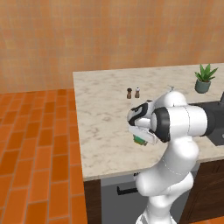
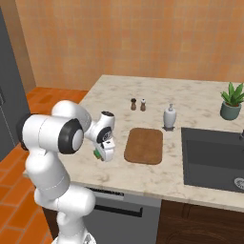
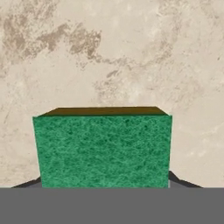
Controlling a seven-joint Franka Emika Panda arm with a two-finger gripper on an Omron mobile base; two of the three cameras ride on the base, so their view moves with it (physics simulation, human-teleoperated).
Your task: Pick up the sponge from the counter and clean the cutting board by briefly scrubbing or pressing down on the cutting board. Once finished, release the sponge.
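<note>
Mostly marbled counter (image 2: 200,95), orange tile floor (image 1: 30,144)

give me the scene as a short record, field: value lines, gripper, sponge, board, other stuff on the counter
gripper: gripper pointing down over the counter, left of the cutting board in the right base view
sponge: sponge green face large in the hand view, between the fingers; whether lifted off the counter cannot be told
cutting board: cutting board flat on the counter, bare
sink: dark sink right of the board
other items: two small shakers, soap dispenser, potted plant
task state: board not yet scrubbed
</note>
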